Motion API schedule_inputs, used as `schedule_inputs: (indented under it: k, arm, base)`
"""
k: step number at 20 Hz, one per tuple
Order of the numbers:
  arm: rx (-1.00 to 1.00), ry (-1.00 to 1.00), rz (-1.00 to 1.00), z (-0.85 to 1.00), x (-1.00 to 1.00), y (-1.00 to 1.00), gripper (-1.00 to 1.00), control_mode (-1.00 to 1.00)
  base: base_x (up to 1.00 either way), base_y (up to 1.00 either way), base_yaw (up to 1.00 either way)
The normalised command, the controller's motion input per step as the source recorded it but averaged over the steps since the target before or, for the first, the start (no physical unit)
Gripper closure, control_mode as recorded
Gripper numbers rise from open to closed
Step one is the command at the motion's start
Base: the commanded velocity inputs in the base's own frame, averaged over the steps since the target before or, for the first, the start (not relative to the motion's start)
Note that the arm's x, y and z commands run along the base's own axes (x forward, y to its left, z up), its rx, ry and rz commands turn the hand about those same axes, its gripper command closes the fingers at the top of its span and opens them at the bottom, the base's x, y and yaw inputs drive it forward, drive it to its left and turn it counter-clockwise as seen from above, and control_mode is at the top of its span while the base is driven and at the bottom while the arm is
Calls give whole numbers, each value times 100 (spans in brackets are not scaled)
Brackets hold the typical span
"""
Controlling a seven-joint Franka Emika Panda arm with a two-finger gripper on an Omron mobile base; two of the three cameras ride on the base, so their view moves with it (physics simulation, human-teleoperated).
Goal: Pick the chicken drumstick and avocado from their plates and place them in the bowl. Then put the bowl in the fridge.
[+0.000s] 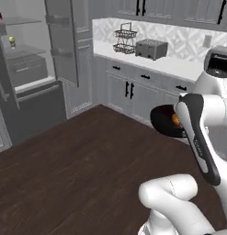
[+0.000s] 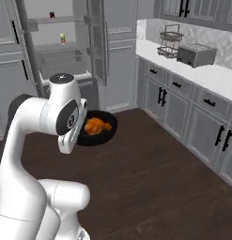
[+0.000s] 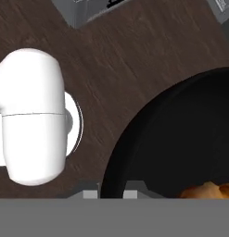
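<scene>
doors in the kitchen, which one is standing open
The fridge door, tall and grey, swung out beside the lit shelves; the cabinet doors under the counter are all shut.

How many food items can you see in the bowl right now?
1: the chicken drumstick lies in the bowl, which the arm carries over the floor. The avocado may be hidden behind the arm or rim.

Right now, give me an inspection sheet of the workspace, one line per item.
Surface: dark wood floor; white counter.
Job's things: bowl carried above the floor, chicken drumstick inside; avocado not discernible; fridge door open.
Clutter: toaster and wire basket on the counter.
Grippers: gripper shut on the bowl rim.
Cables: nothing seen.
Surroundings: grey cabinets; small items on fridge shelves.
</scene>
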Motion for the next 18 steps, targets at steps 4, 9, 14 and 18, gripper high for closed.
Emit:
schedule_inputs:
  k: [4, 9, 14, 18]
  arm:
    - [0, 0, 0, 0, 0, 0, 100, 100]
    - [0, 0, 0, 0, 0, 0, 100, 100]
    - [0, 0, 0, 0, 0, 0, 100, 100]
    - [0, 0, 0, 0, 0, 0, 100, 100]
  base:
    - [100, -19, 74]
    - [100, -19, 72]
    - [100, -53, 51]
    - [100, -92, 25]
